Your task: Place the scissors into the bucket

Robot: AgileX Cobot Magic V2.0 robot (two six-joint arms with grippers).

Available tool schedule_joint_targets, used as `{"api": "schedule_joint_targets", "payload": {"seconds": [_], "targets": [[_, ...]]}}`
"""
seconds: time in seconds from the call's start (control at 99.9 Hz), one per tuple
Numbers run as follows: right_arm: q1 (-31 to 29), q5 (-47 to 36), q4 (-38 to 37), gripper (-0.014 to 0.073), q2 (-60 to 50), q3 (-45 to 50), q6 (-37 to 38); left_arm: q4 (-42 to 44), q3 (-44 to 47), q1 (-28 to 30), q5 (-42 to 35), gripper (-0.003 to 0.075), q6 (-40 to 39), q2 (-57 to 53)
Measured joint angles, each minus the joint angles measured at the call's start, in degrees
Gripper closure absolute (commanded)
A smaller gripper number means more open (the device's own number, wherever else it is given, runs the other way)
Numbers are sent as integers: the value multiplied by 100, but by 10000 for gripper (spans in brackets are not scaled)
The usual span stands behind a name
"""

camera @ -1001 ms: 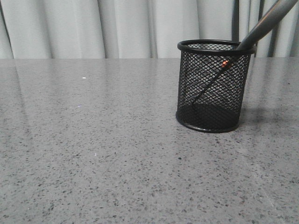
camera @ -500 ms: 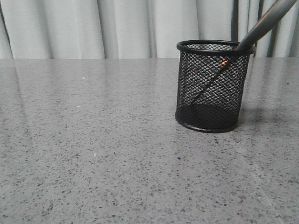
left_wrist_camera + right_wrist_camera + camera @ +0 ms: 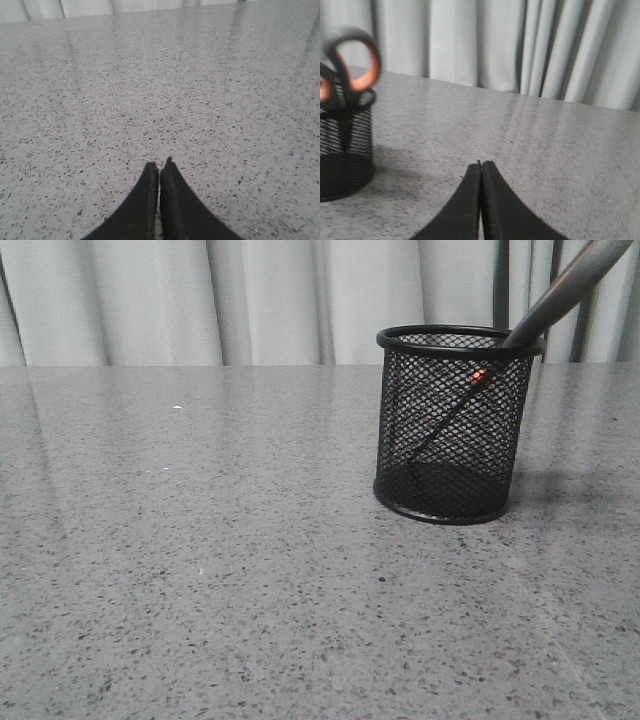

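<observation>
The black wire-mesh bucket [image 3: 455, 425] stands upright on the grey speckled table, right of centre in the front view. The scissors [image 3: 560, 295] stand slanted inside it, blades down, the orange pivot dot showing through the mesh and a grey handle sticking out over the rim toward the upper right. In the right wrist view the bucket [image 3: 345, 150] holds the scissors [image 3: 352, 65], orange-lined handle loops up. My right gripper [image 3: 480, 164] is shut and empty, apart from the bucket. My left gripper [image 3: 160, 164] is shut and empty over bare table. Neither gripper shows in the front view.
The grey speckled table [image 3: 200, 570] stretches wide to the left of and in front of the bucket. Pale curtains [image 3: 250, 300] hang behind the table's far edge.
The whole scene has crept a few pixels to the left in the front view. Nothing else differs.
</observation>
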Motion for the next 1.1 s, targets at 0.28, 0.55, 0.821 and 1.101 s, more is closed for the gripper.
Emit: {"api": "schedule_joint_targets", "payload": {"seconds": [0.28,0.55,0.821,1.101], "targets": [[-203,374,64,654,-216,421,0,0,0,0,0,740,0,0],[-203,1289,86,654,-262,421,0,0,0,0,0,740,0,0],[-203,1289,86,654,-262,421,0,0,0,0,0,740,0,0],[-203,1289,86,654,-262,421,0,0,0,0,0,740,0,0]]}}
